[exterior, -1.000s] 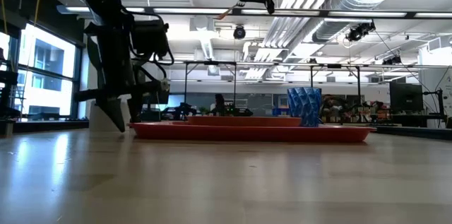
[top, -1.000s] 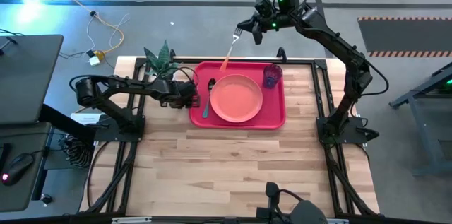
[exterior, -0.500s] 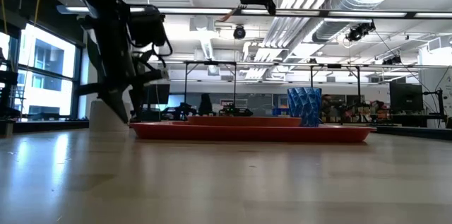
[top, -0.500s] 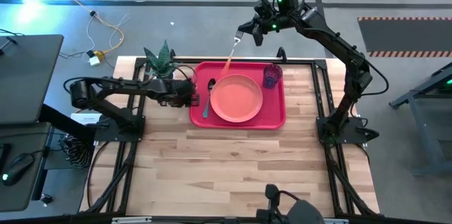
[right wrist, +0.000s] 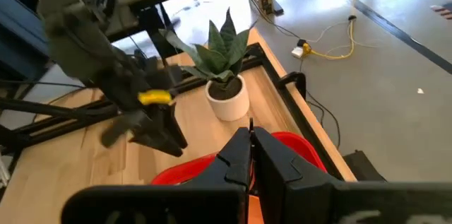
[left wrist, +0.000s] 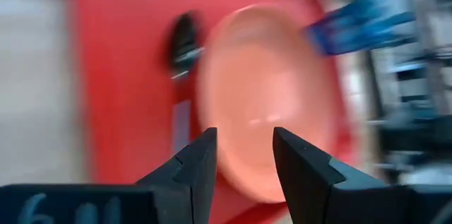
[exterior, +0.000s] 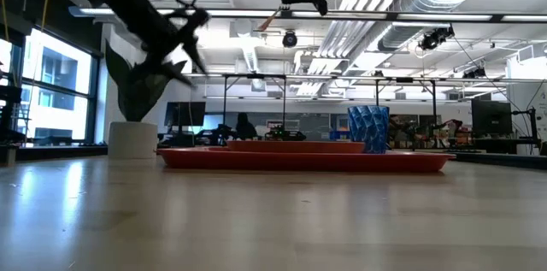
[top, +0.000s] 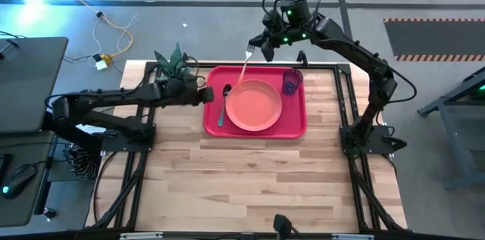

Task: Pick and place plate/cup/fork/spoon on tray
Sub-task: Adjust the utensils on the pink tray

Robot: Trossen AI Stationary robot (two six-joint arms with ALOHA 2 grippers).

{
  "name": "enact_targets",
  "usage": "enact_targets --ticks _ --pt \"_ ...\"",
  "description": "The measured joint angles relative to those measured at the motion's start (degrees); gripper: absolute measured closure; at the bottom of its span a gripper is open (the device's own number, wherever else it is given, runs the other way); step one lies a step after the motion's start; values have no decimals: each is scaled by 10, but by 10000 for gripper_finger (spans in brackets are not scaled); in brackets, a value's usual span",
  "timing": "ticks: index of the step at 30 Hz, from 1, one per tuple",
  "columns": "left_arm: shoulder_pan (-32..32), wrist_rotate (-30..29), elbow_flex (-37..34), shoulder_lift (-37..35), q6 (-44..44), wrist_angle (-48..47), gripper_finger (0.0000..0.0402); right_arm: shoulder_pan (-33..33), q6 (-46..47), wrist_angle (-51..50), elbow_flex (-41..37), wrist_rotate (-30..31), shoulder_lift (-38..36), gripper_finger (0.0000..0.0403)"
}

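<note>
Right gripper (top: 261,44), raised high above the far edge of the tray (top: 295,126), its fingers (right wrist: 272,155) clamped together on the fork (top: 244,60). The tines are at the fingers; the orange handle slopes down from them toward the plate (top: 254,104), apart from it. Left gripper (top: 206,96), just beside the tray's left edge, fingers (left wrist: 200,167) apart and holding nothing. Ahead of these fingers lies the spoon (top: 223,104), flat on the tray, just beside the plate's left rim. The plate rests on the tray's middle. The cup (top: 292,81) stands upright in the tray's far right corner, well apart from both grippers. A potted plant (top: 173,64) stands near the left gripper, off the tray.
</note>
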Motion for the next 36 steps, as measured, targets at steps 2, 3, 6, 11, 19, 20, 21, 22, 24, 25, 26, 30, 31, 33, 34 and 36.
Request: enact_targets --ticks 2,3,6,11,19,20,21,22,24,25,26,30,31,33,34,36 --pt "-7 0 0 -7 15 48 273 12 1 -1 0 12 0 403" --pt "-11 0 0 -9 23 67 273 18 1 -2 0 15 0 403" --pt "-22 0 0 -10 40 124 273 33 1 -2 0 16 0 403" --pt "-36 0 0 -9 49 160 273 56 16 -5 0 43 0 403" --pt "-34 82 22 -9 76 125 273 94 82 -53 0 146 4 403" --pt "-34 94 33 -9 84 112 273 99 94 -57 0 151 6 403" --pt "-34 99 47 -10 93 92 273 105 103 -56 0 154 9 403" --pt "-36 103 61 -10 105 67 273 111 110 -55 0 155 11 403" --pt "-38 103 92 -9 132 8 273 123 127 -54 0 163 18 403" --pt "-40 97 107 -7 143 -19 273 129 136 -54 0 172 21 403" --pt "-40 89 121 -6 151 -44 273 135 147 -55 0 184 24 403" --pt "-40 70 151 -3 159 -116 273 161 181 -58 0 224 33 403" --pt "-40 69 152 -3 159 -116 273 166 187 -60 0 234 34 403" --pt "-40 69 152 -3 159 -118 273 176 208 -60 0 256 38 403" --pt "-40 69 152 -3 160 -119 273 180 218 -59 0 266 40 403" --pt "-42 69 152 -2 169 -119 273 185 236 -62 0 284 42 403"
